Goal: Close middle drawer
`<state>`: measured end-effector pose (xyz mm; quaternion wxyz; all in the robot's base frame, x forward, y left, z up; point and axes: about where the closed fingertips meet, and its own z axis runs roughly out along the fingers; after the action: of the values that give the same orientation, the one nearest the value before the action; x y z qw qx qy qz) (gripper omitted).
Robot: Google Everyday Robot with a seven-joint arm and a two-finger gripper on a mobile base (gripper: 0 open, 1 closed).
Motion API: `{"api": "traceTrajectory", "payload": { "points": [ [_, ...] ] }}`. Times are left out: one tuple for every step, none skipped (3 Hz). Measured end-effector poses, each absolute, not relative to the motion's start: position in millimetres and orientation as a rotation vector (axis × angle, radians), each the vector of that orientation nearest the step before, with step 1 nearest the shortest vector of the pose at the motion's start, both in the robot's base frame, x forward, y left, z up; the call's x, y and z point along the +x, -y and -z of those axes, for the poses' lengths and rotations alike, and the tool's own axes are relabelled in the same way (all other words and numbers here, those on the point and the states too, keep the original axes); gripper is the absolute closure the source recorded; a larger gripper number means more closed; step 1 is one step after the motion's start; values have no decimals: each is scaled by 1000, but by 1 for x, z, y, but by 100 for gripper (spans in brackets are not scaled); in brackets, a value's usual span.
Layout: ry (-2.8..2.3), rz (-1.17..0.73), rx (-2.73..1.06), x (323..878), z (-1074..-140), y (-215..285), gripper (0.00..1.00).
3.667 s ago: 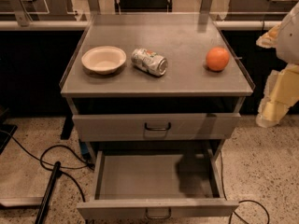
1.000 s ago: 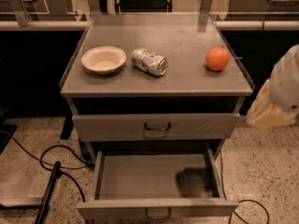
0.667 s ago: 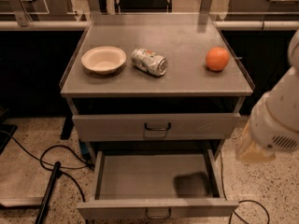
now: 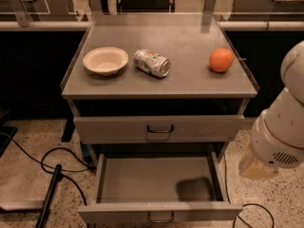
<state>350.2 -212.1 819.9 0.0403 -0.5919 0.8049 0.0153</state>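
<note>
Hanging at the frame's right edge, the end effector [image 4: 257, 164] is beside the pulled-out middle drawer [image 4: 156, 182], lower centre. The drawer's front runs left-right, down-left of it. Grip state: cannot tell.

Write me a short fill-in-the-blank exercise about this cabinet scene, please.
1. The middle drawer stands ____, its tray showing.
2. The can lies between the bowl and the ____.
3. The gripper hangs beside that drawer, on the picture's ____ side.
Missing words: open; orange; right.
</note>
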Motion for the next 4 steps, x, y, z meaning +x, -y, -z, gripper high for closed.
{"api": "traceTrajectory", "payload": {
  "points": [
    [-2476,-108,-1803,338,-794,207,100],
    [-2529,-220,-1834,315,-718,187,100],
    [-2594,-295,-1877,300,-647,170,100],
    [-2614,-362,-1920,300,-604,154,100]
  ]
}}
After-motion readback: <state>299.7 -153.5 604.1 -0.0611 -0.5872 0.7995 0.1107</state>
